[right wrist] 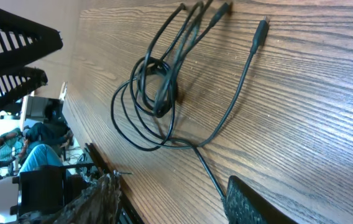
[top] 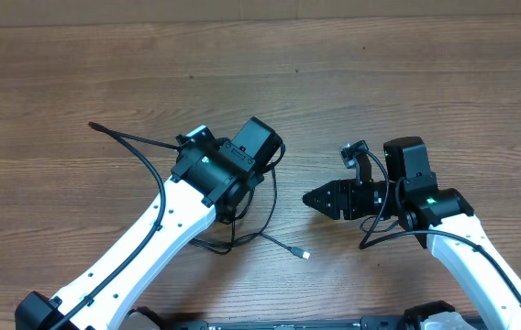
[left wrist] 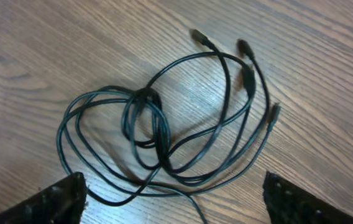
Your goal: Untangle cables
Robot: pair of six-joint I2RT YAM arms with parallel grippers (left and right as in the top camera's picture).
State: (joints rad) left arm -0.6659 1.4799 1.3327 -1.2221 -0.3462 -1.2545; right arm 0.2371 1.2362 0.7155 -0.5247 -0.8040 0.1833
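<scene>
Quick rundown: the left pincer (left wrist: pixel 175 186) is spread wide, with nothing pinched between its fingers (left wrist: pixel 52 202). The cables (left wrist: pixel 144 98) are laid loose on the wooden worktop (left wrist: pixel 33 43) right in front of that pincer, roughly centred on the gap between the two fingers. As far as can be told, they aren't touched by either finger. A knotted bunch is found in the middle, where several loops are crossed over each other. Wider loops are spread toward one finger, and four plugs (left wrist: pixel 247 74) are fanned out further ahead, over toward the other finger.

The right pincer (top: pixel 308 197) is parked clear of the pile, and from overhead it's seen as one dark wedge pointed toward the left pincer. In its wrist view the fingers are held partly apart, with nothing gripped. The bunch is seen well ahead of it. One strand is trailed back toward its lower finger and hidden behind it, so contact can't be told. From overhead, a silver-tipped plug end (top: pixel 304 255) is spotted lying free near this pincer's tip, while most of the tangle is covered by the left pincer.
</scene>
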